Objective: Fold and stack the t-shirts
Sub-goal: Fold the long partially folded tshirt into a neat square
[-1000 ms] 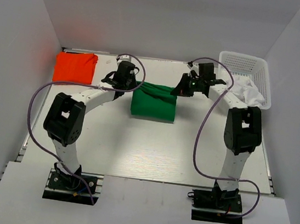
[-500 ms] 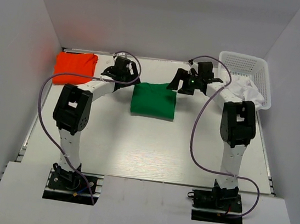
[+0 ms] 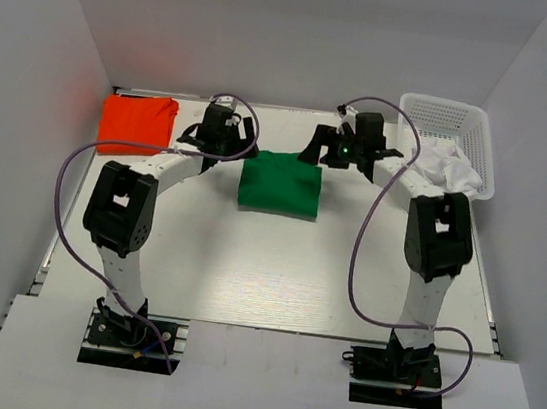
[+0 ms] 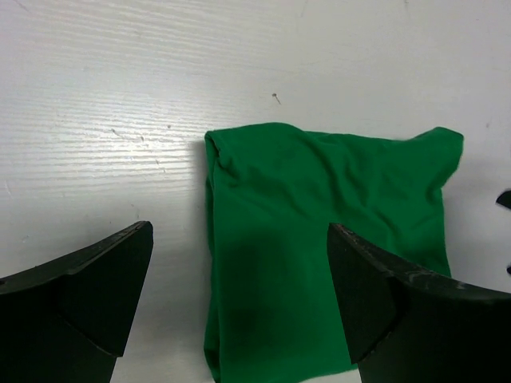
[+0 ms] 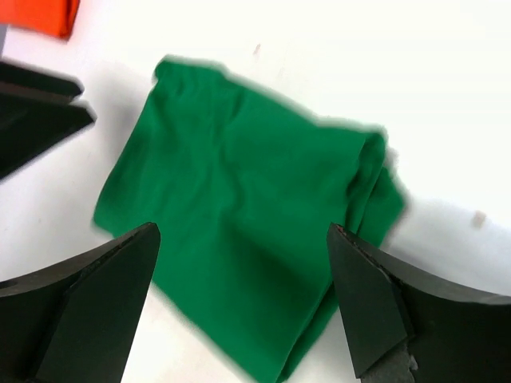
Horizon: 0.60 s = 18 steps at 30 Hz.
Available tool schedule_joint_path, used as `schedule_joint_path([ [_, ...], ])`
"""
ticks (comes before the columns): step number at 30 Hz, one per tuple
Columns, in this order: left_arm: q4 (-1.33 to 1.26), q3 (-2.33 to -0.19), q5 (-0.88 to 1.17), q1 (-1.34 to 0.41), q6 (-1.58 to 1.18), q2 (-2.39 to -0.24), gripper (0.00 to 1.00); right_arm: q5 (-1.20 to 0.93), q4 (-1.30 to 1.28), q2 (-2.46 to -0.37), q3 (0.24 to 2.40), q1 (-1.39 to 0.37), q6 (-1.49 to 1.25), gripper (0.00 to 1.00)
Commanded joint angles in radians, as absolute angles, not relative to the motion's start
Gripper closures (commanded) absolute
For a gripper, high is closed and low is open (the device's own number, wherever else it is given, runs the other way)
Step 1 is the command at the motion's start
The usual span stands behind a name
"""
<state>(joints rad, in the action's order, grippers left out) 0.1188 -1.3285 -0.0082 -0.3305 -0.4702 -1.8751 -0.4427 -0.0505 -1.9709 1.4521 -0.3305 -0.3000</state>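
Note:
A green t-shirt (image 3: 279,184) lies folded in a neat rectangle mid-table; it also fills the left wrist view (image 4: 319,207) and the right wrist view (image 5: 239,183). An orange-red t-shirt (image 3: 138,122) lies folded at the far left, and its corner shows in the right wrist view (image 5: 40,16). My left gripper (image 3: 229,144) hovers open by the green shirt's far left corner, holding nothing (image 4: 239,231). My right gripper (image 3: 332,155) hovers open over its far right corner, also holding nothing (image 5: 243,230).
A white mesh basket (image 3: 447,115) stands at the far right with white cloth (image 3: 455,172) spilling from its near end. White walls close in the table on the left, right and far sides.
Both grippers were shut on the green shirt's far edge a second ago; they have opened, let it go and drawn back. The shirt now lies flat.

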Motion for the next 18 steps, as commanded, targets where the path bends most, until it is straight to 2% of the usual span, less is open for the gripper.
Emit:
schedule_joint_path([
  [1,0.103,-1.393,-0.038,-0.331,-0.433,-1.926,0.0,-0.408,-0.052,-2.097,1.597,-0.324,-0.27,0.09],
  [4,0.091,-1.433,-0.038,-0.331,-0.42,-1.986,0.03,-0.388,-0.103,-2.186,1.73,-0.331,-0.259,0.09],
  [6,0.074,-1.456,-0.012,-0.331,-0.411,-2.017,0.04,-0.374,-0.107,-2.216,1.753,-0.328,-0.265,0.13],
  [10,0.066,-1.521,-0.012,-0.331,-0.42,-2.094,0.09,-0.357,-0.109,-2.266,1.775,-0.328,-0.279,0.26],
  [13,0.054,-1.543,0.037,-0.331,-0.42,-2.129,0.2,-0.371,-0.08,-2.273,1.776,-0.328,-0.285,0.4],
  [14,0.043,-1.543,0.046,-0.331,-0.42,-2.141,0.32,-0.374,-0.074,-2.275,1.778,-0.33,-0.287,0.47],
  [15,0.043,-1.543,0.057,-0.331,-0.42,-2.141,0.41,-0.388,-0.069,-2.272,1.776,-0.328,-0.293,0.62],
  [16,0.028,-1.543,0.057,-0.331,-0.429,-2.141,0.5,-0.406,-0.054,-2.266,1.77,-0.327,-0.299,0.72],
  [17,0.003,-1.543,0.067,-0.331,-0.43,-2.141,0.7,-0.411,-0.048,-2.263,1.76,-0.328,-0.301,0.81],
  [18,-0.014,-1.531,0.067,-0.331,-0.43,-2.129,0.79,-0.42,-0.045,-2.244,1.752,-0.33,-0.305,0.95],
])
